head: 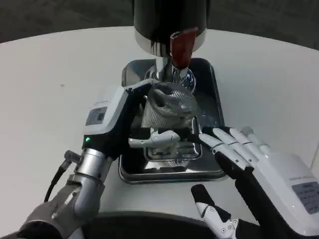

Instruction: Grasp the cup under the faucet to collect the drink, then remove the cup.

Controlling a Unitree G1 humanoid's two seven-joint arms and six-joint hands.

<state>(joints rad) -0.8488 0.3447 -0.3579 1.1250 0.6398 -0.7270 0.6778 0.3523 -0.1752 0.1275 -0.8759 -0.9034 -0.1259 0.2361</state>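
Head view: our left hand [149,127] wraps the ribbed clear cup [167,107], fingers closed round its lower wall, holding it over the steel drip tray [169,174] directly beneath the faucet [172,74] of the dark dispenser [169,20], whose red lever [180,47] hangs just above. Our right hand [244,159] hovers at the tray's right edge, fingers spread wide, holding nothing. Risks we judge: the cup looks slightly tilted, so liquid could spill into the tray on withdrawal; a loose grip could let the ribbed wall slip; lifting too high could strike the spout.
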